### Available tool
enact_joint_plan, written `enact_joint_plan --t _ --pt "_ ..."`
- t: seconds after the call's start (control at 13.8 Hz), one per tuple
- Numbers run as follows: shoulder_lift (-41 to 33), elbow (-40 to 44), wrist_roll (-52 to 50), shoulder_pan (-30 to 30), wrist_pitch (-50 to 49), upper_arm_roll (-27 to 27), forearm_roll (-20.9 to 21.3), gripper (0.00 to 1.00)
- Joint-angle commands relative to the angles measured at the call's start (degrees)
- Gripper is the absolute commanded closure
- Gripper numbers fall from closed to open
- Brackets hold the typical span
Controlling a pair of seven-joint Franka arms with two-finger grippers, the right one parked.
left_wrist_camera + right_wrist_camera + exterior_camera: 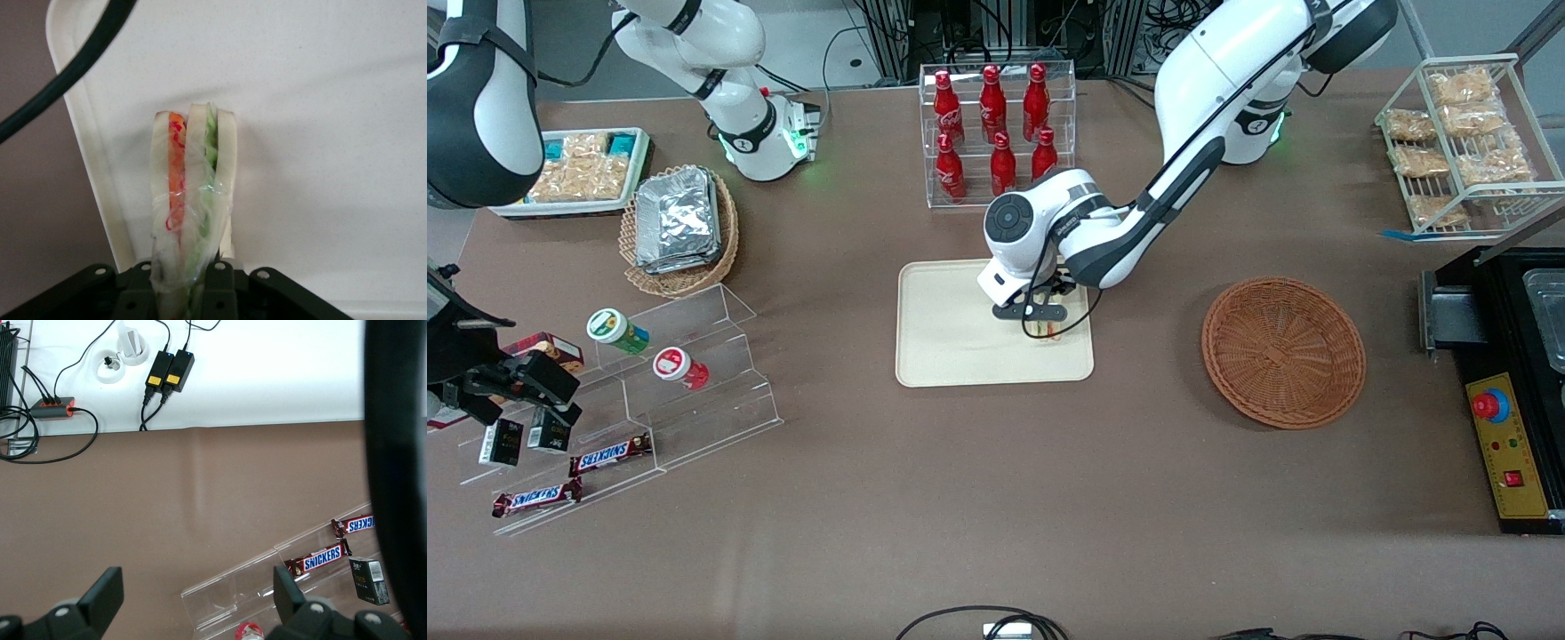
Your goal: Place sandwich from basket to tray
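Observation:
My left gripper [1046,327] hangs low over the cream-beige tray [947,356], near the tray edge that faces the reddish-brown wicker basket [1283,350]. It is shut on the clear-wrapped sandwich [192,193], whose pale bread and orange-red and green filling stand on edge just above or on the tray surface [320,133]. In the front view only a sliver of the sandwich [1049,333] shows under the fingers. The basket is empty and lies toward the working arm's end of the table.
A clear rack of red bottles [996,124] stands farther from the front camera than the tray. A tan wicker basket with foil packs [680,227] and clear steps with snacks [631,391] lie toward the parked arm's end. A black box [1507,382] sits at the working arm's end.

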Motion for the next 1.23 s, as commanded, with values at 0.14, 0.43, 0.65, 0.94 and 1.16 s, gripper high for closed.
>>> enact_joint_plan --t 0.14,0.43,0.65,0.94,1.16 --pt "0.8 1.2 -2.6 -1.0 0.1 0.3 1.4 0.0" --pt "-1.5 2.8 -4.0 -0.1 -1.0 0.3 0.4 0.0" --pt "-1.8 8.2 -8.5 1.9 -3.9 0.4 0.4 0.0" --pt "-2.5 16.1 -11.4 7.3 -12.0 0.4 0.4 0.0" --pt "-5.4 17.3 -10.7 13.7 -16.5 0.3 0.4 0.0"
